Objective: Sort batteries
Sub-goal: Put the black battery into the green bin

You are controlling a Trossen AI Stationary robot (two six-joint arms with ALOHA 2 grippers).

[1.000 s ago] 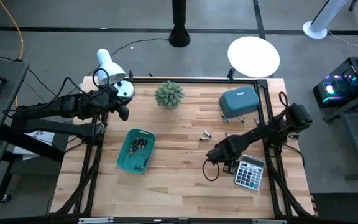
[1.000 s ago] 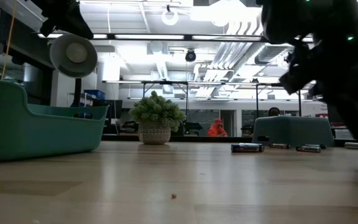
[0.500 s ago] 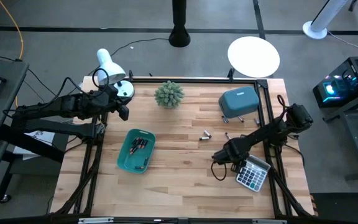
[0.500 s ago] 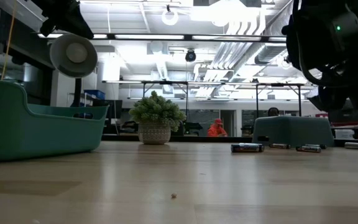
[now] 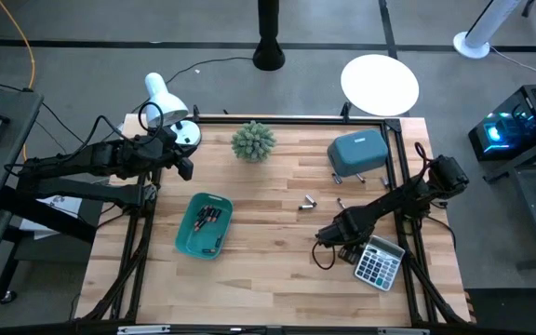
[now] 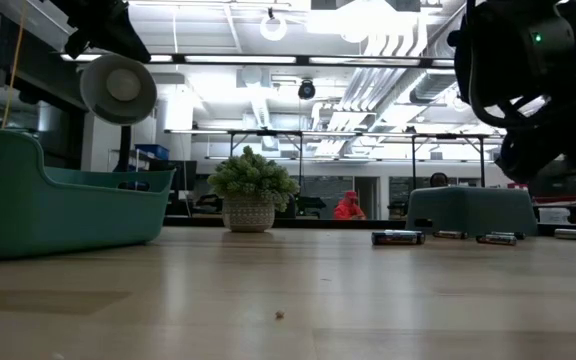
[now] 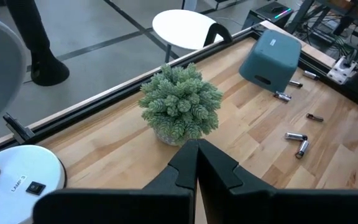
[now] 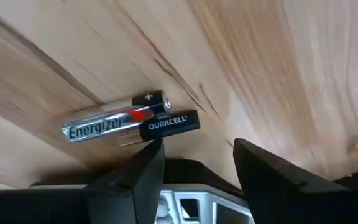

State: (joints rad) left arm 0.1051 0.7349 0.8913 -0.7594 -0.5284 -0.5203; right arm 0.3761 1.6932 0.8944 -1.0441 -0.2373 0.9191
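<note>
Right wrist view: two batteries are seen lying side by side and touching on the wooden table (image 8: 278, 74). One is a silver battery (image 8: 114, 124) and the other is a black battery (image 8: 169, 122). Both lie just in front of the right gripper (image 8: 194, 155), whose fingers are spread apart with nothing held between them. In the high view, the right gripper (image 5: 331, 234) is seen low over the table, just beside the calculator (image 5: 377, 261).

More loose batteries (image 5: 307, 202) are seen near the middle of the table, and a few more lie near the upside-down teal bin (image 5: 358, 153). Some batteries are already lying in the teal tray (image 5: 186, 240).

The left gripper (image 7: 196, 163) waits high near the lamp (image 5: 164, 100) and the small plant (image 5: 253, 140). Its fingers are pressed together with nothing held.

A battery is likely small, light, hard and smooth. It is round, so it may roll or slip away when touched. It is best pinched across the middle of its long body, one at a time. Because these two are touching, the second one may be pushed or picked up by mistake.
</note>
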